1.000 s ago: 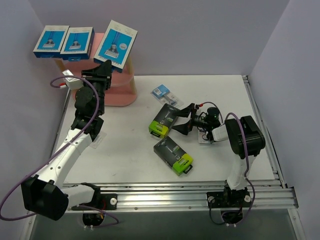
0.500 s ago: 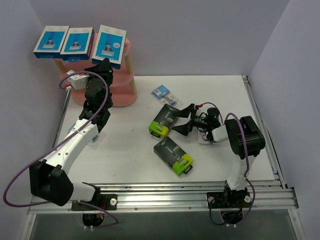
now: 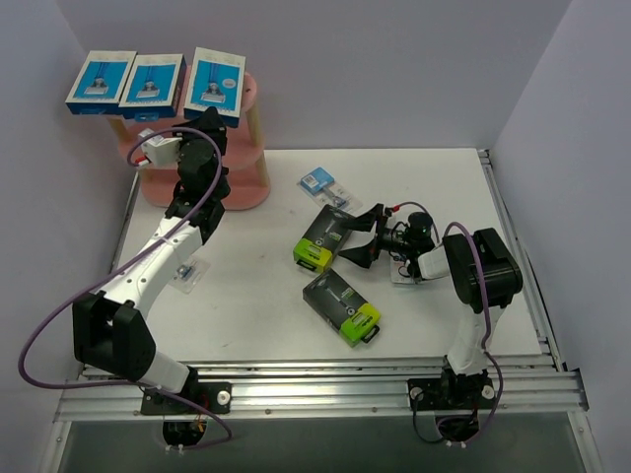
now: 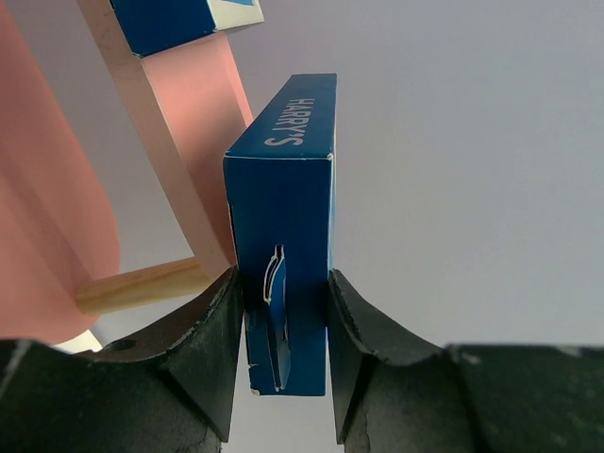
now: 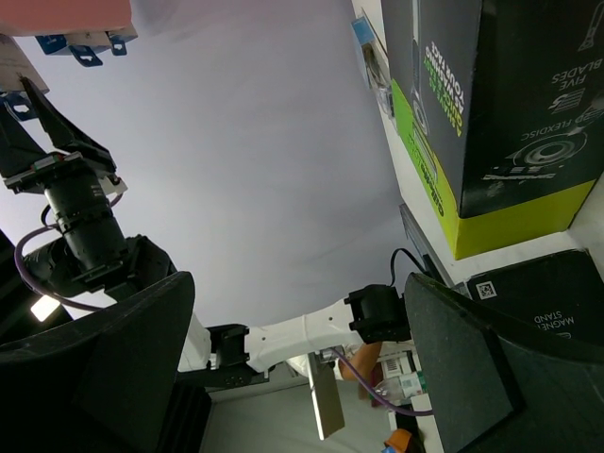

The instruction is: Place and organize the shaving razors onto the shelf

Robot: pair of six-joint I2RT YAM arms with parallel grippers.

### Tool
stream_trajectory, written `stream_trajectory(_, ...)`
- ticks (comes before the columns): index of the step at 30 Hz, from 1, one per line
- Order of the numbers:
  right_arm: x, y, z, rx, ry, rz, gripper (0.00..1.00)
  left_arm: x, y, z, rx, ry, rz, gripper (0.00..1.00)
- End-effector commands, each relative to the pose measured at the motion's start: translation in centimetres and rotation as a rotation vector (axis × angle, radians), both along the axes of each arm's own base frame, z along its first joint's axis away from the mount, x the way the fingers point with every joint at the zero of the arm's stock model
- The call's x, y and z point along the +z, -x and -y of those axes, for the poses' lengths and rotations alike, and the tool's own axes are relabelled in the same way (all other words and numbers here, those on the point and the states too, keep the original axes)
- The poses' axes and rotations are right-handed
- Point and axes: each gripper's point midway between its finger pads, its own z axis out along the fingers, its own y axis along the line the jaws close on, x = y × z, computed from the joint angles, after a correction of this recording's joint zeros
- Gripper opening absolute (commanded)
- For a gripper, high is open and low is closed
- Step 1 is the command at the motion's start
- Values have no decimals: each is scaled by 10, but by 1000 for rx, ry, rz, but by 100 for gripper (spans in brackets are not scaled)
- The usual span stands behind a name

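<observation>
Top external view: the left gripper (image 3: 208,126) reaches up to the pink shelf (image 3: 248,185) at the far left corner of the table (image 3: 256,296). It is clamped on a blue box (image 3: 215,79), which it holds at the shelf's top board. Two more blue boxes (image 3: 126,82) sit side by side just left of that one. From the left wrist, both fingers (image 4: 203,330) press the broad faces of this box, which stands on edge beside a wooden post (image 4: 142,113). Whether the box already rests on the board is hard to tell.

The right gripper (image 3: 357,239) lies low over the table with its jaws wide apart and nothing between them, just beside one of two black boxes (image 3: 323,239) with lime-green ends. Small blister packs (image 3: 323,183) lie farther back.
</observation>
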Motion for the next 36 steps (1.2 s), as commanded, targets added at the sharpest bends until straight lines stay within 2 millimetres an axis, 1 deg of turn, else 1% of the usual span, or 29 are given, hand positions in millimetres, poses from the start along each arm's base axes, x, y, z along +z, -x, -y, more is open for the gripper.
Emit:
stream_trajectory(1,87,22,4,26,-132,702,88,31,-1,-11,20,68,70,2)
stream_trajectory(3,87,23,4,29,-132,704,89,27,-5,-13,27,68,63,2)
stream_trajectory(9,87,21,5,22,-130,704,89,26,-16,-12,16,45,56,2)
stream_trajectory(10,87,21,6,23,-129,707,89,27,-17,-14,17,40,59,5)
stream_trajectory(12,86,22,5,24,-129,707,90,26,-19,-14,15,36,60,13)
stream_trajectory(13,85,22,6,23,-128,704,90,26,-21,-15,10,34,60,22)
stream_trajectory(15,85,22,6,21,-126,704,91,23,-22,-14,4,29,54,35)
stream_trajectory(16,85,22,6,20,-127,704,91,23,-23,-13,-7,27,55,46)
stream_trajectory(20,87,22,6,21,-127,708,93,23,-23,-13,-19,19,49,62)
stream_trajectory(24,85,22,7,20,-125,702,97,22,-21,-12,-23,10,37,72)
stream_trajectory(27,87,23,7,18,-127,708,100,19,-19,-13,-25,10,28,76)
stream_trajectory(29,88,23,7,18,-128,709,100,19,-17,-13,-25,12,25,78)
stream_trajectory(31,89,22,7,17,-128,711,100,15,-15,-14,-24,7,9,81)
stream_trajectory(35,86,22,8,9,-124,702,100,8,-12,-15,-36,-28,-35,86)
stream_trajectory(36,85,23,8,9,-123,699,100,8,-11,-14,-42,-33,-36,87)
